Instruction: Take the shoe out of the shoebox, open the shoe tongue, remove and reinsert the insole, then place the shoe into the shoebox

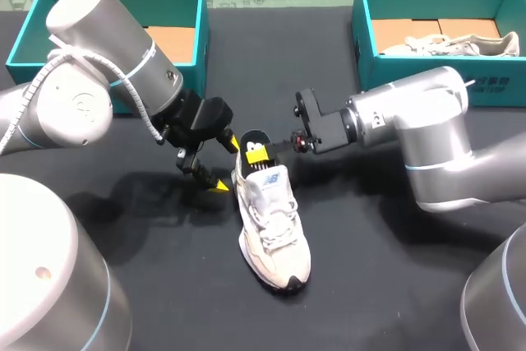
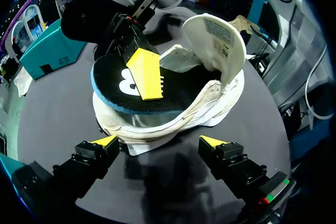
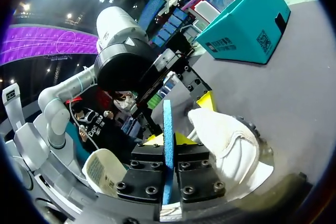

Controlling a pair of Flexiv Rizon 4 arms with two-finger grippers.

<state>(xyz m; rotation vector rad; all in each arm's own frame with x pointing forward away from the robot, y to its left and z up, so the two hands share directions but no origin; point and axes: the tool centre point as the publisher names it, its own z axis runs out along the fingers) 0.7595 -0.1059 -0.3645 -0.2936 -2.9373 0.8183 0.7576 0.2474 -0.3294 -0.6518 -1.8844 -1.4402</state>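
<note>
Head view: on the dark worktop the white shoe is seen at frame centre; the left hand is held released beside its heel; the right hand is clenched on the insole, which could be buckled if forced askew against the heel.

The left gripper sits just left of the shoe's heel, the right gripper at the heel opening, pinching the insole. Behind the shoe stand a left box and a right box.
</note>
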